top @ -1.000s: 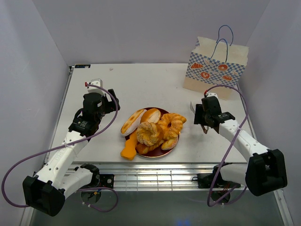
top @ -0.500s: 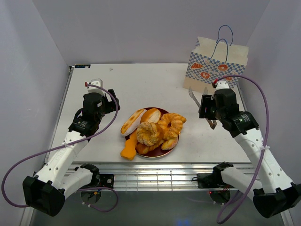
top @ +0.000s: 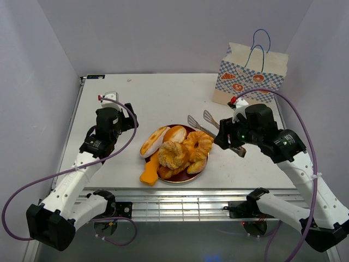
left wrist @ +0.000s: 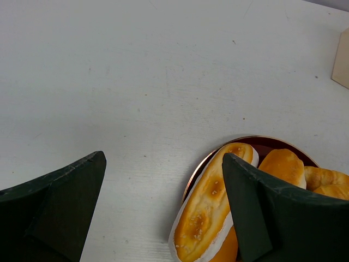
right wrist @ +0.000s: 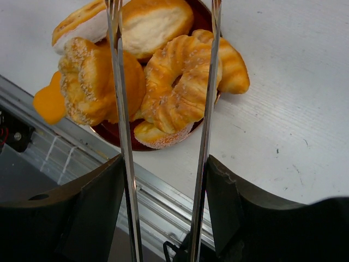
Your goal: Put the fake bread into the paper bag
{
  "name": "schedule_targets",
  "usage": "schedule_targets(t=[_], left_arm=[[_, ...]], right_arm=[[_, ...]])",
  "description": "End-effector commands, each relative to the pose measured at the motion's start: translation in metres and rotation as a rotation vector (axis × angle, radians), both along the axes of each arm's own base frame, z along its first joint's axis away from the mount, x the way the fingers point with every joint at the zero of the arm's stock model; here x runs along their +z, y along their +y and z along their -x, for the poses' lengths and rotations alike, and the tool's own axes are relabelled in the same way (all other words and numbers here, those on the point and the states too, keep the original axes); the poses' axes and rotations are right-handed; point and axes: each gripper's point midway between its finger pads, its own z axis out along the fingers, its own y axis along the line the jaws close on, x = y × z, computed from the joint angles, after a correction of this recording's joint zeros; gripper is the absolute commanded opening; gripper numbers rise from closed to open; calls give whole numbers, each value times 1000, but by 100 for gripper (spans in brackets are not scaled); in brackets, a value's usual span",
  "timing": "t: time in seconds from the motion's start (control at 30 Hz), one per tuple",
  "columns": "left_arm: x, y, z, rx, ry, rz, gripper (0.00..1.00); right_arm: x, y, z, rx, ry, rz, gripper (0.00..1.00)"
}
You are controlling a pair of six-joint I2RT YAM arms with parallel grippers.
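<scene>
The fake bread (top: pixel 175 150) is piled on a dark red plate (top: pixel 189 178) at the table's middle front. An oval roll (left wrist: pixel 210 218) leans on the plate's left rim, and an orange wedge (top: pixel 149 171) lies off its front left. My right gripper (top: pixel 229 140) is shut on metal tongs (top: pixel 200 122), whose spread tips hang over the plate's right side. In the right wrist view the tong arms (right wrist: pixel 209 103) straddle a braided ring (right wrist: pixel 180 93). My left gripper (top: pixel 130 117) is open and empty, left of the plate. The paper bag (top: pixel 251 76) stands upright at the back right.
The table's metal front rail (top: pixel 180 197) runs just below the plate. Grey walls close in the left, back and right. The bag's corner shows in the left wrist view (left wrist: pixel 342 60).
My right arm has swung left from in front of the bag, and the tongs now point over the plate. My left arm has not moved.
</scene>
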Motion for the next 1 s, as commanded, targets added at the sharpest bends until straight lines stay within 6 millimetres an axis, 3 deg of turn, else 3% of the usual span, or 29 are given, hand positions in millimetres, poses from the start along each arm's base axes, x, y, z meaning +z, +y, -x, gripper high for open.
schedule_targets(t=[0.0, 0.23, 0.4, 0.53, 0.77, 0.97], left_arm=[[24, 8, 0, 35, -61, -4, 98], [30, 12, 2, 51, -83, -2, 98], [28, 11, 2, 45, -80, -6, 98], [28, 10, 2, 42, -78, -6, 98], [25, 8, 1, 28, -69, -12, 98], [25, 7, 1, 21, -67, -11, 98]], right_arm=[[22, 11, 15, 102, -66, -35, 63], [15, 34, 39, 252, -75, -45, 62], [-12, 38, 45, 272, -37, 62, 62], [-24, 55, 61, 338, -44, 111, 63], [-53, 60, 63, 319, -43, 268, 64], [-48, 58, 57, 272, -74, 287, 57]])
